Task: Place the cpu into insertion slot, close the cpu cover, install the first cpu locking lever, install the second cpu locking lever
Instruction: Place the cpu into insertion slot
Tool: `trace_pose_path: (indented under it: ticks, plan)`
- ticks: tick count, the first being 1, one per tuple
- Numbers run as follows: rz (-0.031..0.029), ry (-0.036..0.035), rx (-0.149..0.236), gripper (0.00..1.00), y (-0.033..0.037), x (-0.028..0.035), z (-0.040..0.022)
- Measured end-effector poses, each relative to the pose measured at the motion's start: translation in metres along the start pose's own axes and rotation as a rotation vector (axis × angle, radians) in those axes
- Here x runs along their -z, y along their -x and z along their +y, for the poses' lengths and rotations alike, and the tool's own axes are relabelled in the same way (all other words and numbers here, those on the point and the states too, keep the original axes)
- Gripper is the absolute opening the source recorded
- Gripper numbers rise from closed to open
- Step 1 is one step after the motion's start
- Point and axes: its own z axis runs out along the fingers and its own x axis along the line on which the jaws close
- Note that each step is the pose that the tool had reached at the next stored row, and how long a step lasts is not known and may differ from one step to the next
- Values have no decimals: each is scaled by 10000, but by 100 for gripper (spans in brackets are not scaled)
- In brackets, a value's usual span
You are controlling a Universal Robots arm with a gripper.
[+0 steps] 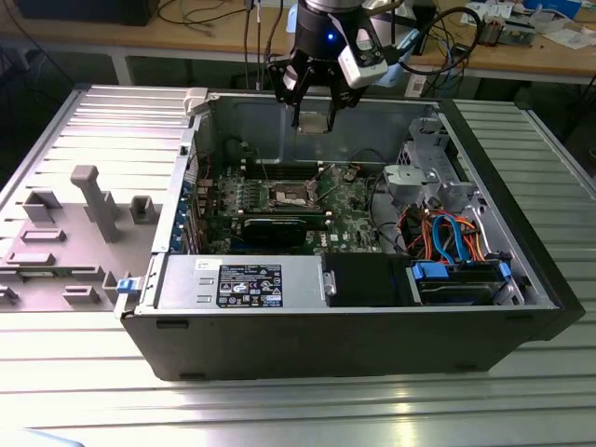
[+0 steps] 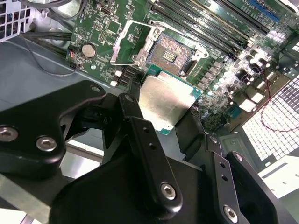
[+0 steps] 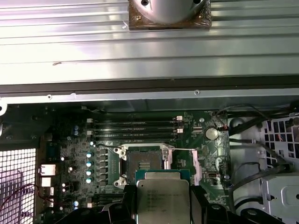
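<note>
My gripper (image 1: pixel 314 114) hangs above the open computer case, over its board, shut on the cpu (image 1: pixel 314 122). In both wrist views the cpu (image 2: pixel 166 105) (image 3: pixel 162 200) is a flat square chip with a silver-grey top, pinched at its edges between the black fingers (image 2: pixel 133 109). The insertion slot (image 1: pixel 291 194) (image 2: pixel 170 53) (image 3: pixel 144 163) lies bare on the green board below, with a dark centre and metal rim. The cpu cover (image 2: pixel 120 44) is swung open beside the socket, a shiny steel frame with a window.
Long memory slots (image 3: pixel 135 128) run beside the socket. A second bank of black memory slots (image 1: pixel 279 226) lies in front of it in the exterior view. A power supply (image 1: pixel 242 279), drive cage (image 1: pixel 428 177) and coloured cables (image 1: pixel 447 237) crowd the case. A grey tray with raised holders lies at the exterior view's left.
</note>
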Motion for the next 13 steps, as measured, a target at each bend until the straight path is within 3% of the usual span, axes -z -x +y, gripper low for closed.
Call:
trace_pose_path:
  ticks: [13]
  plan:
    - [0, -1, -1, 55, 1, -55, -24]
